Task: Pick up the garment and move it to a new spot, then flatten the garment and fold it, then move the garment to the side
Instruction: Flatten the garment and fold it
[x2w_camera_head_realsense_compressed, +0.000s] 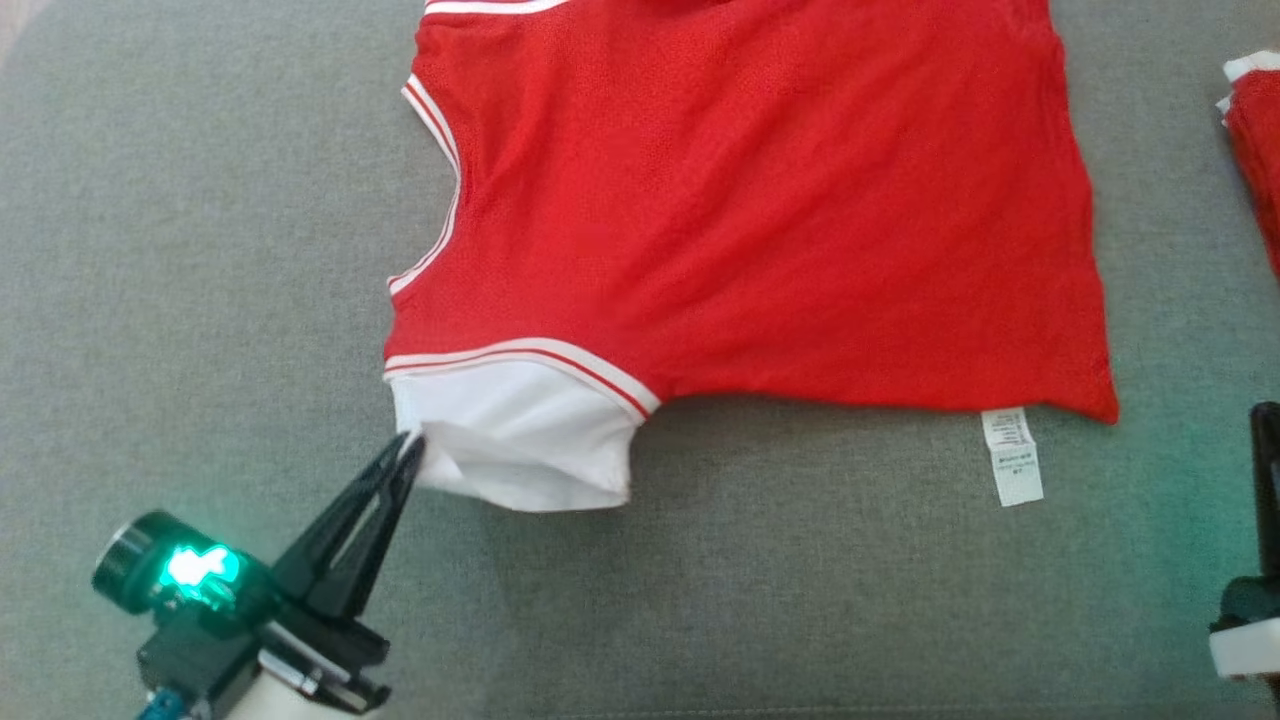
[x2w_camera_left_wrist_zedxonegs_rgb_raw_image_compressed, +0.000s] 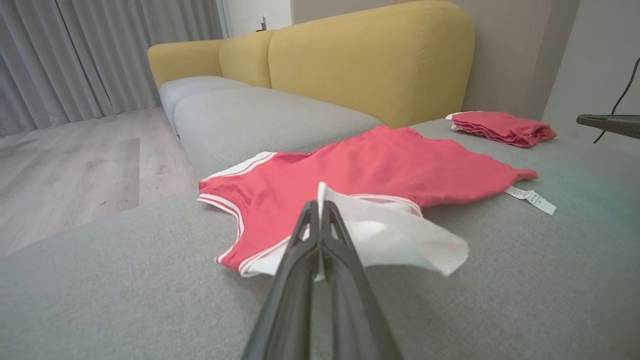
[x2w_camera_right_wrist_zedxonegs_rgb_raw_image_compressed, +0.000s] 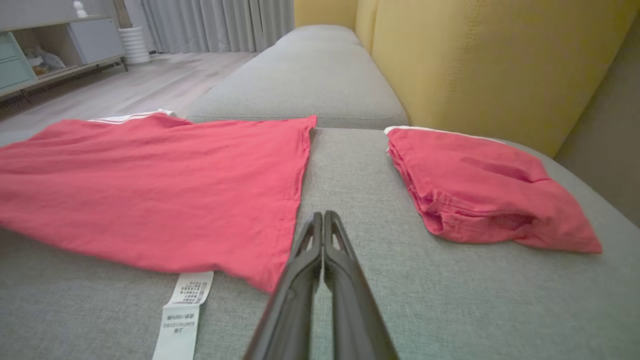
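The garment (x2w_camera_head_realsense_compressed: 760, 200) is a red top with white-striped trim, spread flat on the grey sofa seat (x2w_camera_head_realsense_compressed: 200, 300). Its white sleeve (x2w_camera_head_realsense_compressed: 520, 430) points toward me, and a white care label (x2w_camera_head_realsense_compressed: 1012, 455) sticks out of the near hem. My left gripper (x2w_camera_head_realsense_compressed: 408, 443) is shut on the sleeve's left edge; in the left wrist view the white fabric (x2w_camera_left_wrist_zedxonegs_rgb_raw_image_compressed: 395, 235) stands pinched between its fingers (x2w_camera_left_wrist_zedxonegs_rgb_raw_image_compressed: 318, 205). My right gripper (x2w_camera_right_wrist_zedxonegs_rgb_raw_image_compressed: 318, 216) is shut and holds nothing. It hovers just off the garment's near right corner (x2w_camera_right_wrist_zedxonegs_rgb_raw_image_compressed: 270, 280), at the head view's right edge (x2w_camera_head_realsense_compressed: 1266, 430).
A second red garment (x2w_camera_right_wrist_zedxonegs_rgb_raw_image_compressed: 475, 190) lies folded on the seat to the right, near the yellow backrest (x2w_camera_right_wrist_zedxonegs_rgb_raw_image_compressed: 475, 60). The seat's left edge (x2w_camera_left_wrist_zedxonegs_rgb_raw_image_compressed: 190, 165) drops to a wooden floor (x2w_camera_left_wrist_zedxonegs_rgb_raw_image_compressed: 75, 160). Bare grey cushion lies between me and the garment.
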